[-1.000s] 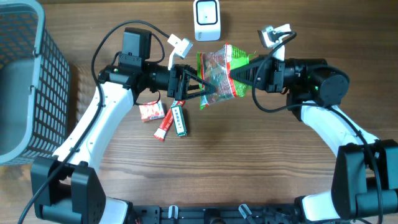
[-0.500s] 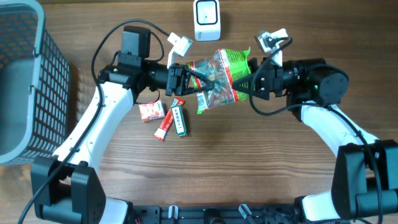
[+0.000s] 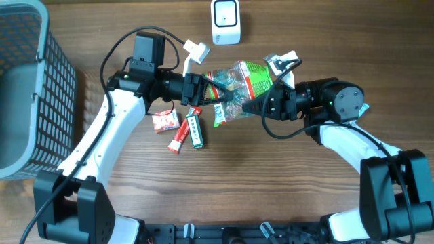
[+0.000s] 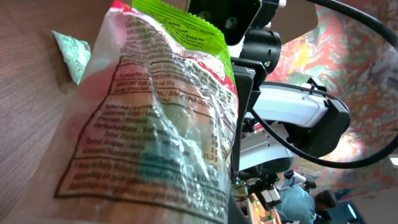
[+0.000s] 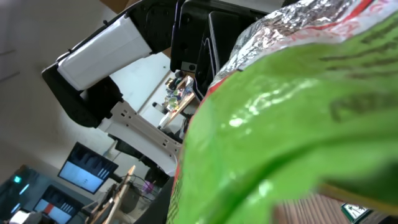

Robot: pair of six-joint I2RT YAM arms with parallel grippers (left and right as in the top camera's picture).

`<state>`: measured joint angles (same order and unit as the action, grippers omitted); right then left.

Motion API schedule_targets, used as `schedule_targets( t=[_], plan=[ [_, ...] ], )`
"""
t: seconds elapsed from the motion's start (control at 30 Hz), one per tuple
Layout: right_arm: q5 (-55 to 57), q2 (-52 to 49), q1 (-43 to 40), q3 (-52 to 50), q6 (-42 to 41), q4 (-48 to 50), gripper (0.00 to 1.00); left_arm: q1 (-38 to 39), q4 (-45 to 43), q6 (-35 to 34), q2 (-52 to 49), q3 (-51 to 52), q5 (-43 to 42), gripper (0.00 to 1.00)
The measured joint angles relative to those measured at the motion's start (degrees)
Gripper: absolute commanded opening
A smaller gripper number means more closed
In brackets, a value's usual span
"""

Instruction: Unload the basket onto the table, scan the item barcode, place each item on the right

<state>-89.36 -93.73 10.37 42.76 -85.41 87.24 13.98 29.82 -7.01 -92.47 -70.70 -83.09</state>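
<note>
A clear-and-green snack bag (image 3: 239, 83) hangs over the wooden table (image 3: 285, 190), stretched between two robot arms, near the white scanner (image 3: 226, 20) that sits by the table's far edge. The left gripper (image 3: 215, 91) is clamped tight on the bag's left end, and its wrist camera looks straight onto the printed back panel of the bag (image 4: 155, 124). The right gripper (image 3: 247, 106) has its tips against the bag's lower right side. Its own camera is filled with green film (image 5: 298, 124), but the overhead view shows that those fingers pinch the bag.

The bag looks light, soft and crinkly, its glossy film likely slippery and quick to buckle, with loose contents that would crush under a hard squeeze. The flat crimped seams at either end seem the safest places to hold it, and pulling gently from both ends should keep the printed face smooth for a reading. A white patch at the bag's lower left corner may be the barcode, though it is too small to be sure.

A red packet (image 3: 165, 120), a red stick (image 3: 180, 139) and a green stick pack (image 3: 196, 131) lie on the table under the left arm, and a grey mesh basket (image 3: 41, 102) stands at the left edge
</note>
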Motion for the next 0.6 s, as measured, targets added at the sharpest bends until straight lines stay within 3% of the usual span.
schedule_targets(
  t=[0.03, 0.07, 0.1, 0.17, 0.2, 0.4, 0.6],
  plan=[
    [0.00, 0.00, 0.00, 0.00, 0.11, 0.02, 0.07, 0.04, 0.02, -0.04, 0.00, 0.00, 0.35, 0.17],
    [0.02, 0.00, 0.00, 0.00, 0.26, 0.00, 0.05, 0.09, -0.02, -0.13, 0.00, 0.00, 0.66, 0.57],
    [0.00, 0.00, 0.02, -0.04, 0.57, 0.00, 0.04, 0.13, -0.13, -0.39, 0.00, 0.00, 1.03, 0.83],
    [0.02, 0.00, 0.83, -0.04, 1.44, -0.02, 0.04, 0.09, -0.72, -0.39, 0.00, 0.00, 2.34, 0.96],
    [0.02, 0.00, 1.20, -0.04, 2.03, -0.02, 0.04, -0.17, -1.16, -0.46, 0.00, 0.00, 2.60, 1.00],
    [0.00, 0.00, 1.86, -0.42, 9.42, -5.42, 0.04, -7.43, -4.15, -0.79, 0.00, 0.00, 6.54, 1.00],
    [0.96, 0.09, 1.86, -1.09, 22.05, -30.38, 0.04, -16.00, -2.78, -1.29, 0.00, 0.00, 15.56, 1.00]
  ],
)
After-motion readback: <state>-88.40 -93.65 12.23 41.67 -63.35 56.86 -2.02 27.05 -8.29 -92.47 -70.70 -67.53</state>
